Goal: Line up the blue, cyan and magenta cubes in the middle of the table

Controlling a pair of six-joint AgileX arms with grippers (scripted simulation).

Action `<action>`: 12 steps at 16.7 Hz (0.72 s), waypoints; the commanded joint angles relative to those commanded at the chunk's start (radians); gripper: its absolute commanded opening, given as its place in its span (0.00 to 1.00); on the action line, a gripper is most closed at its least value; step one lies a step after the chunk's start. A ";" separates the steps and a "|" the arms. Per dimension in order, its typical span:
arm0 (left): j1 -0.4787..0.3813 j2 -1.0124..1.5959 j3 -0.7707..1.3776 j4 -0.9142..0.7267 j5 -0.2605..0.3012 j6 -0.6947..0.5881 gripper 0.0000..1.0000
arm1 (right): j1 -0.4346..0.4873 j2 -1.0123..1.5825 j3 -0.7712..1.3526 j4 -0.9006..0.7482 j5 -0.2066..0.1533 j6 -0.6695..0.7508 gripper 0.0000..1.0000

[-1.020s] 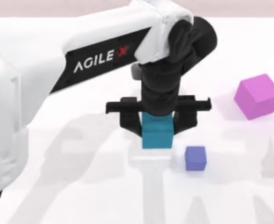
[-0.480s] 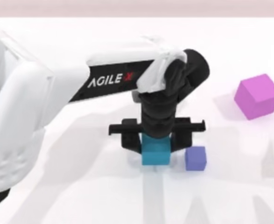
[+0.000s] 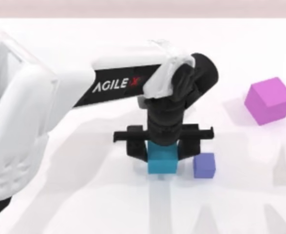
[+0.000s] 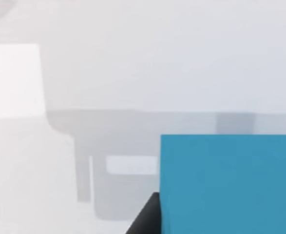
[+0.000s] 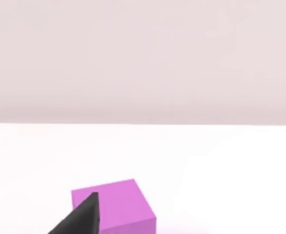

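Note:
The cyan cube rests on the white table near the middle, with my left gripper shut on it from above, one dark finger on each side. In the left wrist view the cyan cube fills the near corner, a dark finger against its edge. The small blue cube sits just right of the cyan one, a narrow gap between them. The magenta cube stands apart at the far right. My right gripper is outside the top view; its wrist view has the magenta cube close in front.
A pale pinkish band runs along the table's far edge. The left arm's white body covers the left side of the table. Bare white surface lies between the blue and magenta cubes.
Over the last second my left gripper carried the cyan cube down and toward the near edge, setting it level beside the blue cube. It has barely moved in the last half second.

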 joint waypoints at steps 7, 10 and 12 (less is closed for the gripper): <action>0.000 0.000 0.000 0.000 0.000 0.000 0.83 | 0.000 0.000 0.000 0.000 0.000 0.000 1.00; 0.000 0.000 0.000 0.000 0.000 0.000 1.00 | 0.000 0.000 0.000 0.000 0.000 0.000 1.00; 0.000 0.000 0.000 0.000 0.000 0.000 1.00 | 0.000 0.000 0.000 0.000 0.000 0.000 1.00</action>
